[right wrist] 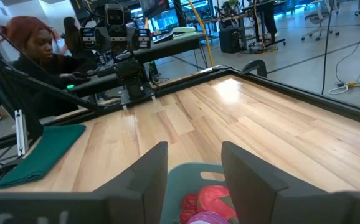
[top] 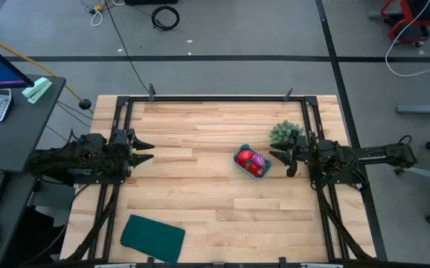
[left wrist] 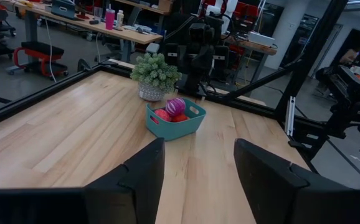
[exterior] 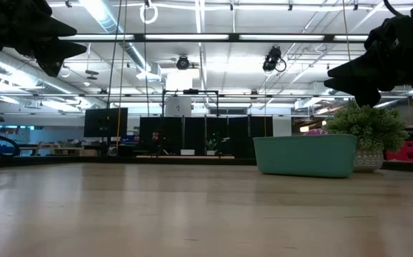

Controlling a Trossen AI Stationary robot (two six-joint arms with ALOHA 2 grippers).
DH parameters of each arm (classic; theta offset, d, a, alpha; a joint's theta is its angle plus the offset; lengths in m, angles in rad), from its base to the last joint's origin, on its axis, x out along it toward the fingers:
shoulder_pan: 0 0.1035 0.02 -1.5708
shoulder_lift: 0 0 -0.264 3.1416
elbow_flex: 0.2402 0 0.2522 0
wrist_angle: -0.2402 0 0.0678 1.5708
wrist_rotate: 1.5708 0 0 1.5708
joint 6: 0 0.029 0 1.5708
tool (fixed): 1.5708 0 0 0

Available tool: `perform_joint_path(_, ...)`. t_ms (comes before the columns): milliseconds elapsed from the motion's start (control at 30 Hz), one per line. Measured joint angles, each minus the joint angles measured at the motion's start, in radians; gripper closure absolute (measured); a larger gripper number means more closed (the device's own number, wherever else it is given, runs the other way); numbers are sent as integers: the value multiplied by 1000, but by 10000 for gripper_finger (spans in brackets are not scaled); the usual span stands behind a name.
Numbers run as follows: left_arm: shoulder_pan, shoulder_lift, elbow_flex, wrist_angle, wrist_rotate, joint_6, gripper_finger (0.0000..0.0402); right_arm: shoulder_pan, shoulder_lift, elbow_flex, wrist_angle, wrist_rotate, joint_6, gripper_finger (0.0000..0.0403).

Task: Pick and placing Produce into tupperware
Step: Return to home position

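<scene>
The teal tupperware [top: 252, 162] sits right of centre in the high view on the surface [top: 200, 193], with red produce [top: 253, 165] inside. The right gripper [top: 279, 161] is just beside it, fingers spread. The left gripper [top: 148, 152], centre left and well apart, is spread too. The left wrist view shows the striped ball [left wrist: 175, 106] on top, while the low view shows little but the tub's wall. Only the right wrist view shows a person [right wrist: 43, 74] beyond the surface.

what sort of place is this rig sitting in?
Probably an open robotics lab or workshop: ceiling strip lights, a cluttered workbench, and coiled cable on the bare floor.
</scene>
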Motion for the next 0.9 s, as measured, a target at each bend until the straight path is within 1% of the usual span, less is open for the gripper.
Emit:
perform_joint_path(233,0,0,0,0,0,0,209,0,0,0,0,0,0,243)
perform_joint_path(533,0,0,0,0,0,0,202,0,0,0,0,0,0,243)
perform_joint_path(900,0,0,0,0,0,0,210,0,0,0,0,0,0,243)
